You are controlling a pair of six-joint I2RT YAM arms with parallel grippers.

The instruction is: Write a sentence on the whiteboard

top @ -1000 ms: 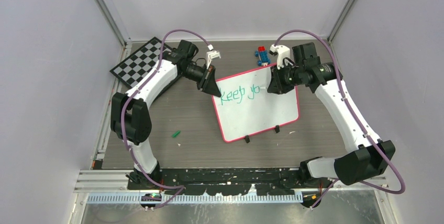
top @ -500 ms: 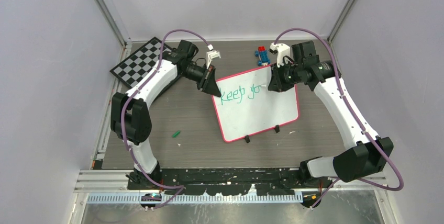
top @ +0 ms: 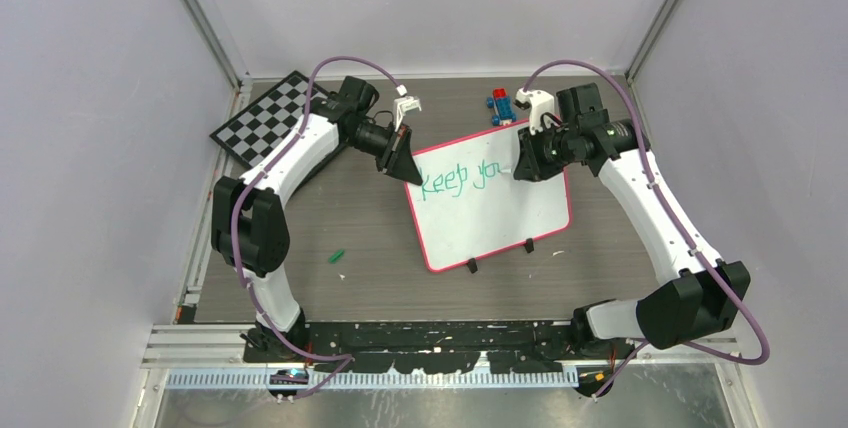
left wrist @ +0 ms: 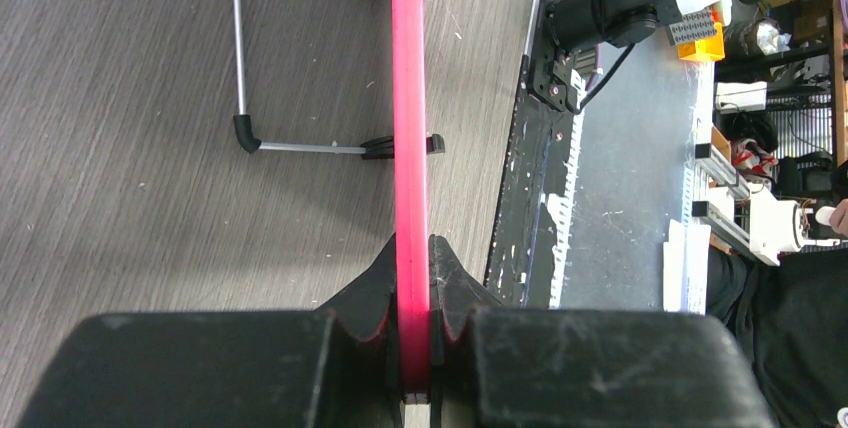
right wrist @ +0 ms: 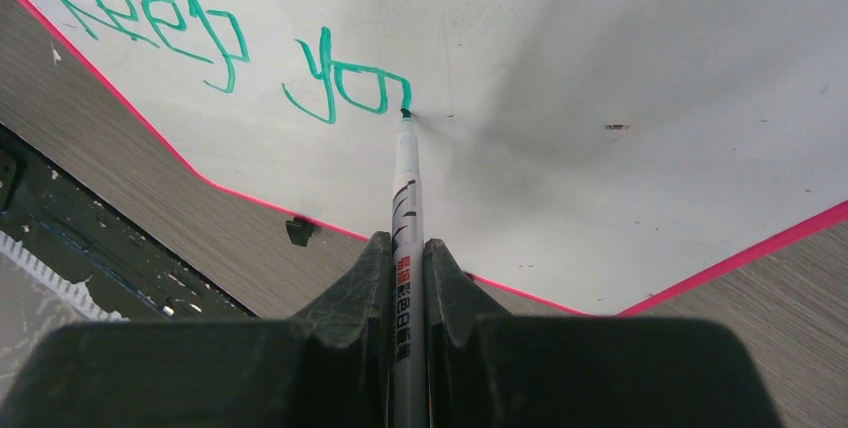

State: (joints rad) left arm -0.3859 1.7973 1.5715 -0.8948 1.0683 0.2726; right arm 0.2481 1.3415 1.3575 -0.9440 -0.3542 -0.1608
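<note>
The whiteboard (top: 505,218) lies tilted at mid-table, white with a pink rim (left wrist: 409,118). Green lettering, the sentence (top: 458,180), reads "Keep you" along its top (right wrist: 200,43). My left gripper (top: 405,163) is shut on the board's upper left rim, its jaws clamped on either side of the pink edge (left wrist: 414,288). My right gripper (top: 520,163) is shut on a grey marker (right wrist: 405,218), whose tip touches the board at the end of the "u".
A checkered chessboard (top: 262,118) lies at the back left. Red and blue blocks (top: 500,106) sit behind the whiteboard. A small green cap (top: 337,256) lies on the table at front left. The board's black feet (top: 470,265) point toward the arm bases.
The right gripper has shifted slightly right with the marker, and the lettering has grown from "Keep yo" to "Keep you". The left arm has held still.
</note>
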